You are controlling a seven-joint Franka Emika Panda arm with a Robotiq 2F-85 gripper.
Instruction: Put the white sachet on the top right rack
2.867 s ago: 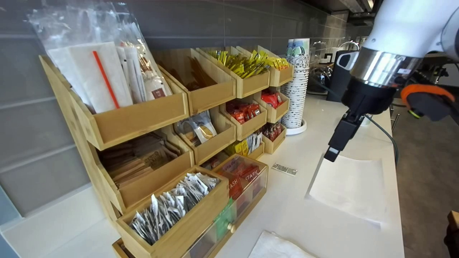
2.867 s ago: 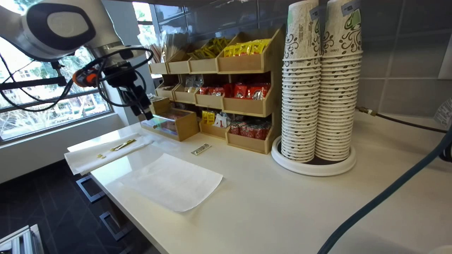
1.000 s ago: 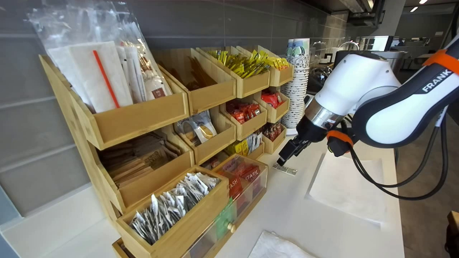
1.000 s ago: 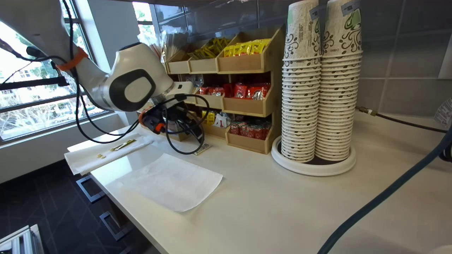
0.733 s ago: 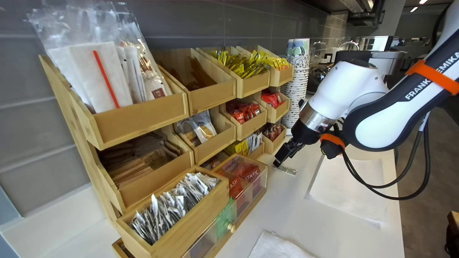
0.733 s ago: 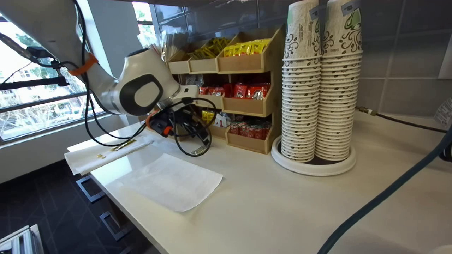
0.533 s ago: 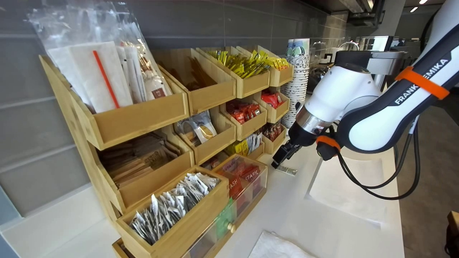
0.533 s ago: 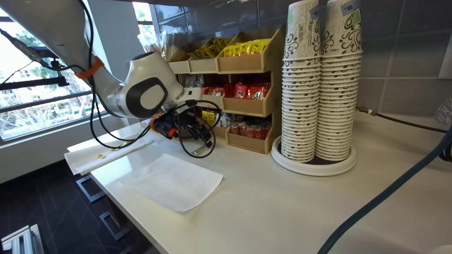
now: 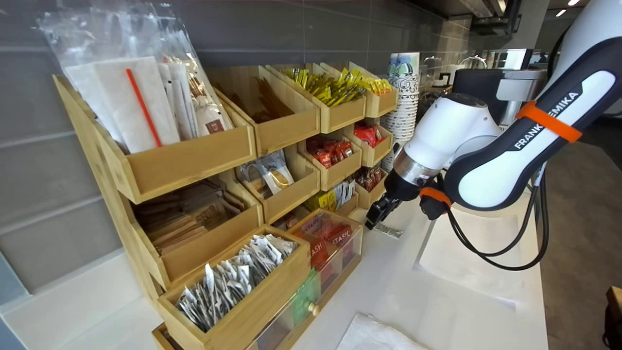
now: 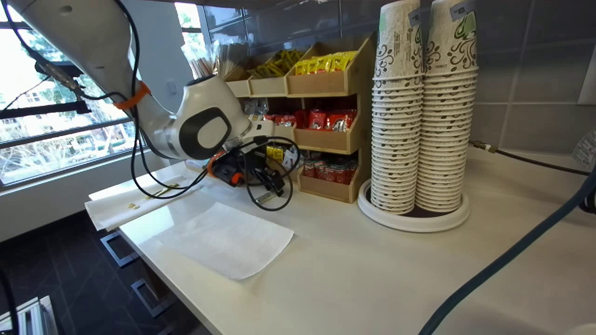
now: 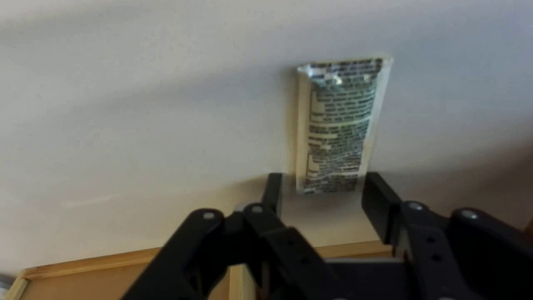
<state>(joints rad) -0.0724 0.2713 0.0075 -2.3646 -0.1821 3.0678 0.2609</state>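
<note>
The white sachet (image 11: 341, 129), a flat packet with dark print, lies on the counter in front of the organiser. It also shows in both exterior views (image 9: 390, 231) (image 10: 265, 197), partly hidden behind the gripper. My gripper (image 11: 322, 179) is open and empty in the wrist view. Its fingertips stand on either side of the sachet's near end, close to the counter; contact cannot be told. In both exterior views the gripper (image 9: 371, 221) (image 10: 280, 190) is low at the sachet's organiser-side end. The top right rack (image 10: 316, 84), a bamboo bin with yellow packets, also shows in an exterior view (image 9: 382, 104).
Bins with red packets (image 10: 321, 137) stand below the top right rack. Stacked paper cups (image 10: 396, 139) stand beside the organiser. A clear-fronted drawer box (image 9: 335, 272) is close to the gripper. A large white paper sheet (image 10: 228, 242) lies on the counter.
My gripper has come from above the paper sheet down to the sachet's organiser-side end. The sachet has not visibly moved.
</note>
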